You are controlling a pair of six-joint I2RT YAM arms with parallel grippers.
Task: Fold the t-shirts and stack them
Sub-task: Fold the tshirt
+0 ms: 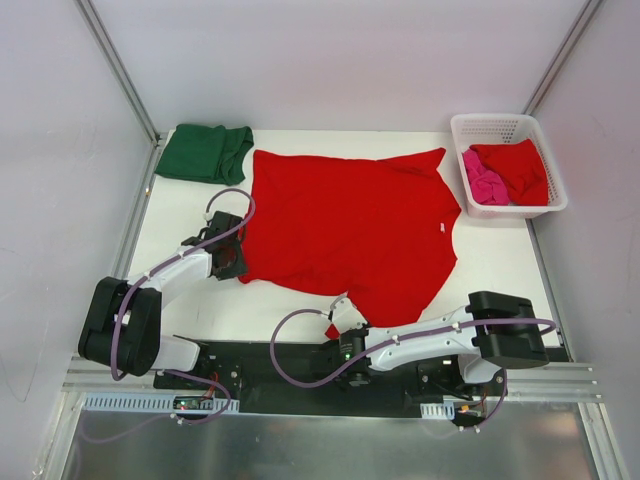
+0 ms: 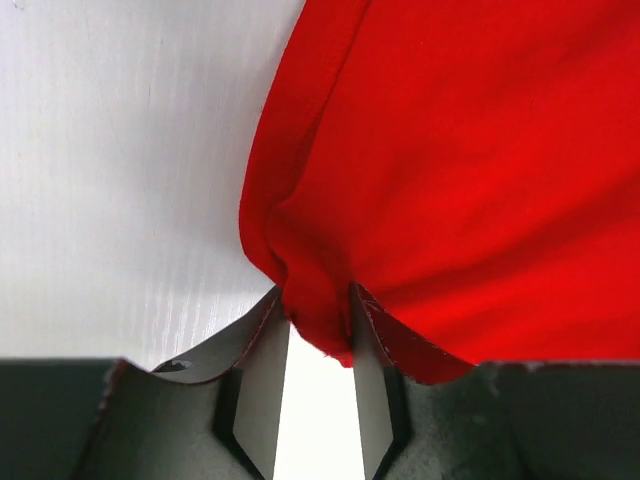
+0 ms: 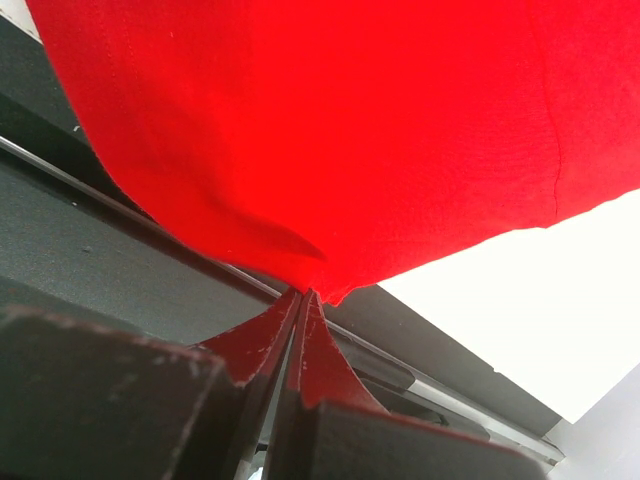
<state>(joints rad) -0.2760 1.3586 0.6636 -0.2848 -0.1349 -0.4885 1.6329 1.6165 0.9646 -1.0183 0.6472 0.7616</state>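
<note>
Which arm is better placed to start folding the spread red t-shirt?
Right, probably: the right fingers are shut on a near corner of the red t-shirt; the left fingers bracket a bunch of its left edge, grip unclear.

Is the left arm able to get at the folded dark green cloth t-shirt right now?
Probably, though not freely: only bare white table separates the left gripper from the dark green cloth t-shirt, but its fingers bracket the edge of the bright red cloth t-shirt, which it might drag along.
</note>
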